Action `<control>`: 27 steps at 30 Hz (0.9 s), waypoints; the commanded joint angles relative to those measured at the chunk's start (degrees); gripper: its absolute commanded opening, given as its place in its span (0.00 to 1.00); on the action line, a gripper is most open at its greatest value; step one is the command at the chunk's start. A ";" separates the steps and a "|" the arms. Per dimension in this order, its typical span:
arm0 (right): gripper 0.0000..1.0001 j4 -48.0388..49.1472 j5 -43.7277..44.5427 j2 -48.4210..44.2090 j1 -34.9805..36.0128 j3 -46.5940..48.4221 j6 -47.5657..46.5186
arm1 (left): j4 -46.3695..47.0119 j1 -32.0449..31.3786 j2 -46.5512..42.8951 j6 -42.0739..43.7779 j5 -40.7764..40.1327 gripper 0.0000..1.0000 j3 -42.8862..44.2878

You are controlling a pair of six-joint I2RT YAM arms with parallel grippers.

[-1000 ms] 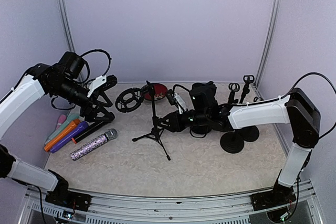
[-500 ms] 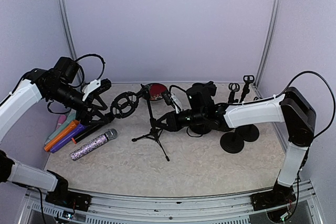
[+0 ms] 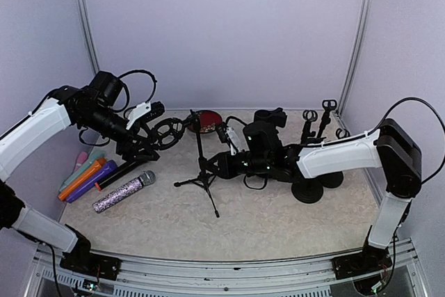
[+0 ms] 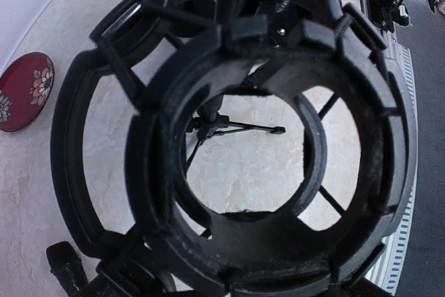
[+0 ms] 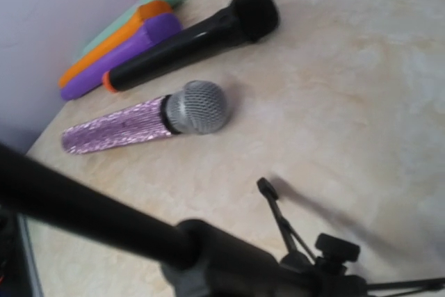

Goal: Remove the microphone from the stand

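Though the shock mount (image 4: 156, 172) is clamped in the left gripper (image 3: 154, 134) left of the stand (image 3: 202, 165), its ring is seen empty; the glitter microphone (image 5: 146, 126) is seen lying on the table (image 3: 264, 220), nearer and left of the stand. The right gripper (image 3: 220, 163) is placed at the stand's pole; pinched or not cannot be told. Risk: stand tipped by a sideways pull, if unbraced. Open table is noted before the stand; red dish (image 3: 207, 122) behind, round bases (image 3: 309, 187) to its right
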 commanded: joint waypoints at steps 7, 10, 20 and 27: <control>0.00 -4.07 22.88 -3.92 4.88 -4.16 2.39 | 3.78 -0.40 1.26 -2.26 -2.46 0.73 2.53; 0.00 -7.45 27.52 -3.02 6.20 -2.37 0.04 | 3.70 -0.30 1.05 -2.43 -2.58 0.73 1.98; 0.00 -17.39 46.95 2.70 10.95 4.87 -15.73 | 2.91 2.09 0.03 -1.60 -2.18 0.75 0.69; 0.11 -16.18 49.61 2.13 11.44 4.35 -16.38 | 2.83 7.63 -2.07 -0.18 -0.93 0.82 -3.14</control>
